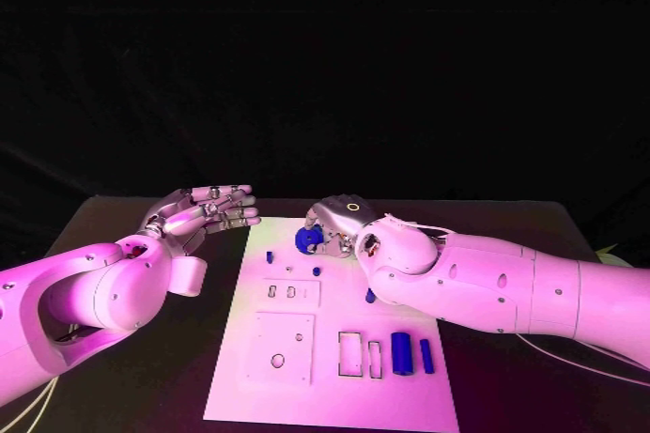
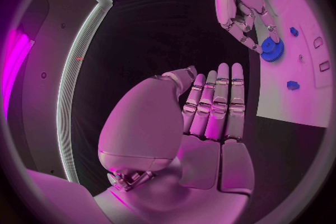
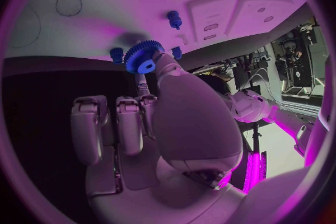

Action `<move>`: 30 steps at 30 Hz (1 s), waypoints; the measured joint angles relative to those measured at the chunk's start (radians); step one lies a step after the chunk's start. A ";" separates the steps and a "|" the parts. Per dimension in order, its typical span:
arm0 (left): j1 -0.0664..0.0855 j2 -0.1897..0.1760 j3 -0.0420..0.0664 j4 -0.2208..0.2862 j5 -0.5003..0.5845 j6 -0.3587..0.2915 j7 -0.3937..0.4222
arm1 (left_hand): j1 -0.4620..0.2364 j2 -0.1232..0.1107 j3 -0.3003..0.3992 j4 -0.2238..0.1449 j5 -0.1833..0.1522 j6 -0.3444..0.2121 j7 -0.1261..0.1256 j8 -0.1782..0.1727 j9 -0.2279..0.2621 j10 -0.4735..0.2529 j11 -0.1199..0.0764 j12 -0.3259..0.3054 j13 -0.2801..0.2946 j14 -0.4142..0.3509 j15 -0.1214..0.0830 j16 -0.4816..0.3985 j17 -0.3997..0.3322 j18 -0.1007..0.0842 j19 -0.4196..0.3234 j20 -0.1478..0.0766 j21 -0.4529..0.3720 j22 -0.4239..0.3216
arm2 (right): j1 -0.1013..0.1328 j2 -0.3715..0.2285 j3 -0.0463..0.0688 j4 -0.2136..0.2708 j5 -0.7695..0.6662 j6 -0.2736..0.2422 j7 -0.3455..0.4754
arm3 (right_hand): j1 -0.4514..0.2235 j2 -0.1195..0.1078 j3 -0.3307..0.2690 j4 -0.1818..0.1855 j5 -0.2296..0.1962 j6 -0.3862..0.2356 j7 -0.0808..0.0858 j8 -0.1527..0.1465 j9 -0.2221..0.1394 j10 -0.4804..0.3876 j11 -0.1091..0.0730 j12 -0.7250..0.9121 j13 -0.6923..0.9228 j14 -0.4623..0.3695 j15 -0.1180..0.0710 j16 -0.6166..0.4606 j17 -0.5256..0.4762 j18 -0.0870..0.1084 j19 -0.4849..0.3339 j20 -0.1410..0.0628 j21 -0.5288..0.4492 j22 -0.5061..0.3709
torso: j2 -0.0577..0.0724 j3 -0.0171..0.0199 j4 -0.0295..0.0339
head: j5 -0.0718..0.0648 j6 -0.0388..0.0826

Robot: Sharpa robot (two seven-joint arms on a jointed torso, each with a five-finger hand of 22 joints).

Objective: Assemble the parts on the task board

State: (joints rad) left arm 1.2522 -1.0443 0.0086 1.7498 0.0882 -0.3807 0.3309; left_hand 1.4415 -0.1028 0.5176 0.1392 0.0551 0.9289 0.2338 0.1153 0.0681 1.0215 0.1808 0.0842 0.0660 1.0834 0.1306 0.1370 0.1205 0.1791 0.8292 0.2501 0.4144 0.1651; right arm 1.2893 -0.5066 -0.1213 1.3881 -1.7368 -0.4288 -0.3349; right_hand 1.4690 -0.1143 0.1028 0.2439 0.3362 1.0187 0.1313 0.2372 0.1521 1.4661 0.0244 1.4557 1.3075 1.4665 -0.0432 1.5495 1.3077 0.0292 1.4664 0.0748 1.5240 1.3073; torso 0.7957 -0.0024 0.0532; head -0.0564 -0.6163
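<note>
Right hand: I see my right hand (image 1: 346, 224) over the far end of the task board (image 1: 339, 395), its fingers closed on a blue gear (image 1: 310, 238). In the right wrist view the gear (image 3: 143, 57) sits at the fingertips, its toothed rim and centre hole facing the camera.

Gear position: it hangs just above the board's far edge, near a small blue peg (image 1: 269, 257). From these views I cannot tell whether it touches the board.

Left hand: my left hand (image 1: 203, 212) hovers off the board's left edge, above the black table (image 1: 135, 377), holding nothing. Its fingers are stretched out side by side, palm open, as the left wrist view (image 2: 210, 123) shows.

Board: the white plate lies in the middle of the table, with rectangular recesses along its length.

Other parts: a thick blue cylinder (image 1: 401, 352) and a thinner blue rod (image 1: 426, 355) lie side by side near the board's right edge, next to two narrow slots. Another small blue piece (image 1: 370, 296) sits partly hidden beside my right forearm.
</note>
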 measured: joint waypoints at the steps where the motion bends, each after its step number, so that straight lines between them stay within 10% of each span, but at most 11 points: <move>1: 0.000 0.000 0.000 0.000 0.000 0.000 0.000 | 0.000 0.000 0.000 0.000 0.000 0.000 0.000 0.000 0.000 0.000 0.000 0.000 0.000 0.000 0.000 0.000 0.000 0.000 0.000 0.000 0.000 0.000 | 0.000 0.001 0.000 0.000 -0.001 0.003 -0.001 | 0.000 0.000 0.000 0.000 0.000 0.000 0.000 -0.002 0.000 0.000 0.000 0.000 0.000 0.000 0.000 0.000 0.000 0.000 0.000 0.000 0.000 0.000 | 0.000 0.0000 0.0000 | 0.000 0.000; 21: 0.000 -0.003 0.000 0.002 0.000 0.001 0.000 | 0.000 0.000 0.000 0.000 0.000 0.000 0.000 0.000 0.000 0.000 0.000 0.000 0.000 0.000 0.000 0.000 0.000 0.000 0.000 0.000 0.000 0.001 | -0.002 0.011 -0.002 -0.013 -0.021 0.030 -0.030 | -0.010 -0.010 0.014 0.001 0.003 0.000 0.000 -0.014 0.001 0.000 0.000 -0.004 0.000 0.000 0.000 0.000 0.000 0.000 0.000 0.000 0.000 0.001 | 0.000 0.0001 0.0005 | 0.003 0.000; 30: 0.000 -0.003 0.000 0.002 0.000 0.001 -0.001 | 0.000 0.000 0.006 -0.001 0.000 0.000 0.000 0.000 0.000 0.000 0.000 0.000 0.000 0.000 0.000 0.000 0.001 0.000 0.000 0.000 0.000 0.001 | -0.003 0.017 -0.003 -0.016 -0.025 0.023 -0.047 | -0.063 -0.043 0.021 0.022 -0.050 -0.027 0.002 -0.070 0.043 -0.004 0.021 -0.027 0.000 0.000 0.018 0.000 0.000 0.000 -0.002 0.003 0.000 0.001 | 0.000 0.0005 0.0000 | 0.003 0.001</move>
State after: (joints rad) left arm 1.2524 -1.0473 0.0086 1.7517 0.0882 -0.3793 0.3295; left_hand 1.4416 -0.1027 0.5238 0.1386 0.0551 0.9289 0.2338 0.1153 0.0681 1.0215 0.1807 0.0842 0.0660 1.0834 0.1306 0.1370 0.1213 0.1792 0.8292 0.2501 0.4143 0.1658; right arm 1.2866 -0.4893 -0.1242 1.3723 -1.7614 -0.4056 -0.3824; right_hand 1.4063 -0.1572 0.1233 0.2657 0.2866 0.9913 0.1336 0.1671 0.1949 1.4623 0.0457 1.4287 1.3074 1.4665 -0.0248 1.5495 1.3075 0.0293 1.4646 0.0780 1.5239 1.3079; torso 0.7956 -0.0019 0.0532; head -0.0531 -0.6150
